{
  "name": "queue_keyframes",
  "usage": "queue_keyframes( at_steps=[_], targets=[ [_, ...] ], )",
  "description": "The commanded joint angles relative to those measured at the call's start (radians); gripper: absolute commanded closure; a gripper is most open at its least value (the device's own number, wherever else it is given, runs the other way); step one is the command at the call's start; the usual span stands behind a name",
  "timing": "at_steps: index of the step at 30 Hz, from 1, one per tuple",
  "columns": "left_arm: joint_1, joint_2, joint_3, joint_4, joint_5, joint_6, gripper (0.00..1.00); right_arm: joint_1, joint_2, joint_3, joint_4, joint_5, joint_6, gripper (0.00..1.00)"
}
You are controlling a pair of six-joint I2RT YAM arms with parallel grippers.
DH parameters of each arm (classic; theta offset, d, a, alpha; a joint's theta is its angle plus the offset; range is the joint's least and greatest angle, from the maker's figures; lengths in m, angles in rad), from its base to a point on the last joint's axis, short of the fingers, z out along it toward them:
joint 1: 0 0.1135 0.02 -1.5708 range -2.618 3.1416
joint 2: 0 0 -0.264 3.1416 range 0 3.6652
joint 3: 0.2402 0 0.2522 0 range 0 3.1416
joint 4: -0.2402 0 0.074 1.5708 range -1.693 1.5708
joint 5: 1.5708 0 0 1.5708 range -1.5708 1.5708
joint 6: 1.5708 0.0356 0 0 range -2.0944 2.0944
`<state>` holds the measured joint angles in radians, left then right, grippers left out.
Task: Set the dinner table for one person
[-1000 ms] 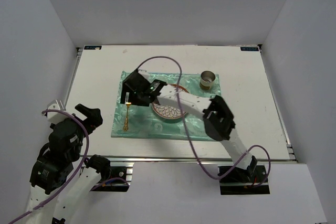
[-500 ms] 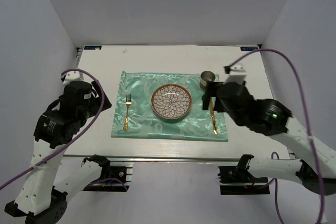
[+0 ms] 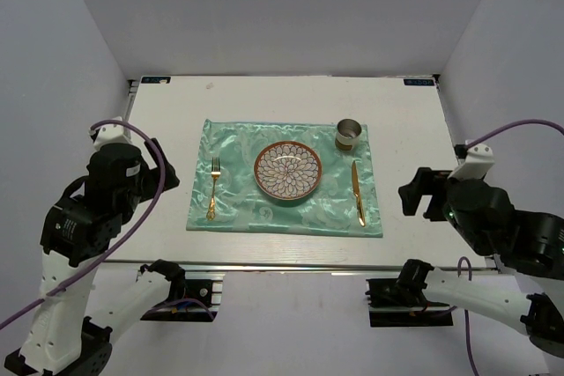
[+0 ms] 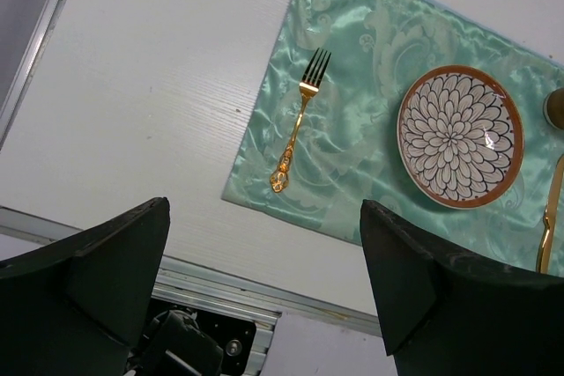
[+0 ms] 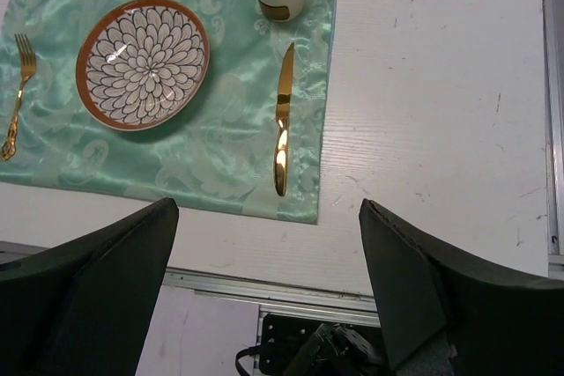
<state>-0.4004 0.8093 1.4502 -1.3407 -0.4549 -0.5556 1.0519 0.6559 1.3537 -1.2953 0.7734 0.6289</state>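
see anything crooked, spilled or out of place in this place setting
Nothing stands out. The plate sits in the middle of the mint-green cloth, the fork lies to its left, the knife to its right, and the cup stands upright at the cloth's far right corner. No spill or damage shows.

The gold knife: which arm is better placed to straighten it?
Right, probably. The knife lies on the right side of the placemat, nearest the right gripper, which is open; the left gripper is across the plate.
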Motion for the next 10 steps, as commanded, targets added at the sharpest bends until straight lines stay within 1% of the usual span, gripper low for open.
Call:
queue_keyframes(
  at_steps=[1, 6, 10],
  targets=[
    [0.006, 0.001, 0.036, -0.071, -0.008, 0.016, 0.02, -0.004, -0.042, -0.016, -0.016, 0.006, -0.006, 0.11],
    [0.006, -0.013, 0.01, -0.063, -0.007, 0.017, 0.02, -0.004, -0.022, -0.028, -0.016, 0.003, -0.003, 0.11],
    [0.006, -0.018, 0.018, -0.067, -0.01, 0.017, 0.02, -0.007, 0.004, -0.018, -0.015, 0.015, 0.005, 0.11]
  ],
)
